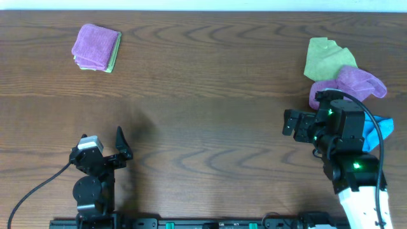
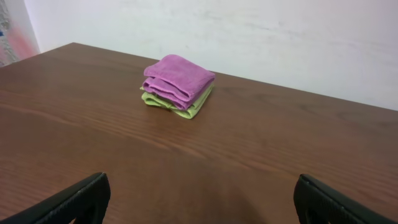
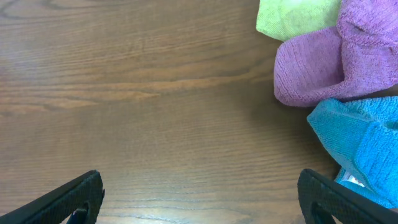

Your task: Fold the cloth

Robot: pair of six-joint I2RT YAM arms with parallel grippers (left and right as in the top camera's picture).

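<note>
The cloth [image 1: 95, 44] is pinkish-purple and lies folded into a small thick square at the far left of the table, on top of a folded lime-green cloth [image 1: 112, 60]. It also shows in the left wrist view [image 2: 179, 79], far ahead of the fingers. No white tag shows on it. My left gripper [image 1: 105, 145] is open and empty near the front edge, its fingers wide apart over bare wood [image 2: 199, 199]. My right gripper [image 1: 288, 122] is open and empty [image 3: 199, 199], just left of a pile of loose cloths.
The pile at the right holds a crumpled violet-purple cloth [image 1: 356, 83] [image 3: 323, 62], a lime-green cloth [image 1: 325, 57] [image 3: 292, 18] and a blue cloth [image 1: 376, 130] [image 3: 354, 143] partly under my right arm. A white wall stands behind the table.
</note>
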